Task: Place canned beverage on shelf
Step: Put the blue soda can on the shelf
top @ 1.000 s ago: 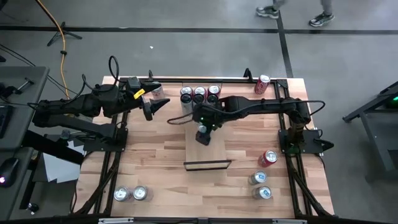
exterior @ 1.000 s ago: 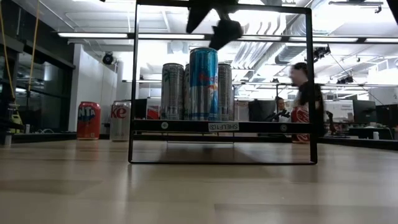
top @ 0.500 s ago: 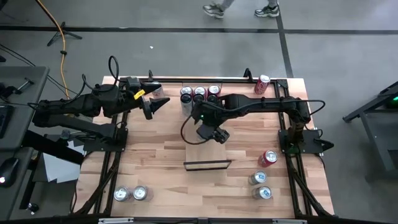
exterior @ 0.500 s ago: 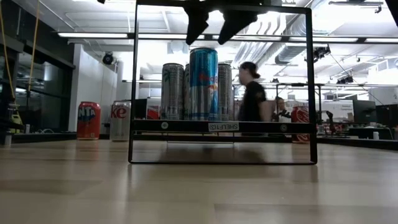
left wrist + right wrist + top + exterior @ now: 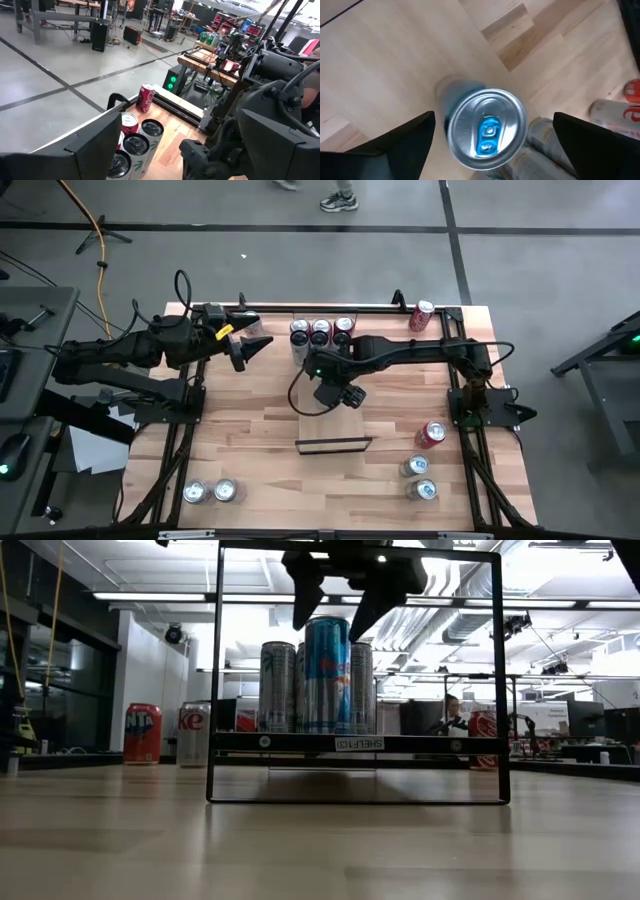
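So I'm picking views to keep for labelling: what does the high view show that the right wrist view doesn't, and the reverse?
Only the high view shows the left gripper waiting at the table's far left, the whole shelf, and the cans standing at the right edge.

Only the right wrist view shows the blue can from above, lid and blue tab.

Both show the right gripper open above the shelf board.

Butcher-block table point(image 5: 250, 430) carries shelf point(image 5: 333, 428); blue can point(image 5: 327, 675) upright on shelf; silver cans point(image 5: 320, 332) behind it on shelf.
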### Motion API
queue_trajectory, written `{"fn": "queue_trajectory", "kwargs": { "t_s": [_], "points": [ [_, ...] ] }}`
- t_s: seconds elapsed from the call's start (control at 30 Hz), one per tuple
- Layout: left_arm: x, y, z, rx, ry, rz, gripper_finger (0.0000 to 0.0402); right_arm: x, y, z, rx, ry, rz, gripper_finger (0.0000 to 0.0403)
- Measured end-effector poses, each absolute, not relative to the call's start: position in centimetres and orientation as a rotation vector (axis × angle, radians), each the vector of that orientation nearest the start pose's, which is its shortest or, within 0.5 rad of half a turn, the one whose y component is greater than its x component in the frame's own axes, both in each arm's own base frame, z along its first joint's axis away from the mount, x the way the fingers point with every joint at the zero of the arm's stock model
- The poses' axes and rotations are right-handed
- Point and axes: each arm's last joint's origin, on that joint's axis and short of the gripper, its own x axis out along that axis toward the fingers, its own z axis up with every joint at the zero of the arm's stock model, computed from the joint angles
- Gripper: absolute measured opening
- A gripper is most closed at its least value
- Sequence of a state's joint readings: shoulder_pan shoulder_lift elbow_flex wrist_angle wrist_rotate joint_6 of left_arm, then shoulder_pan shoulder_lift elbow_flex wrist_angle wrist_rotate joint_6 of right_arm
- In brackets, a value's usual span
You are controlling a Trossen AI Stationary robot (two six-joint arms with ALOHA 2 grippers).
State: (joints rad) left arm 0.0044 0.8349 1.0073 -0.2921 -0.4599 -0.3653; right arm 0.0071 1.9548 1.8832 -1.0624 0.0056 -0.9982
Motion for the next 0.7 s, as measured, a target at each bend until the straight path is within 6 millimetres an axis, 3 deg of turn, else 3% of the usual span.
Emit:
{"fn": "queue_trajectory", "kwargs": {
  "t_s": [0.17,0.5,0.7],
  "points": [
    [16.8,1.4,38.8,-0.330,0.037,0.480,0.0353,41.0,0.3,29.8,-0.881,1.051,0.582,0.0367],
    [16.8,1.4,38.8,-0.327,0.046,0.482,0.0353,41.2,0.3,29.2,-0.904,1.068,0.600,0.0283],
    [16.7,1.4,38.4,-0.319,0.080,0.487,0.0353,41.2,0.3,29.4,-0.817,1.110,0.469,0.0236]
  ]
}}
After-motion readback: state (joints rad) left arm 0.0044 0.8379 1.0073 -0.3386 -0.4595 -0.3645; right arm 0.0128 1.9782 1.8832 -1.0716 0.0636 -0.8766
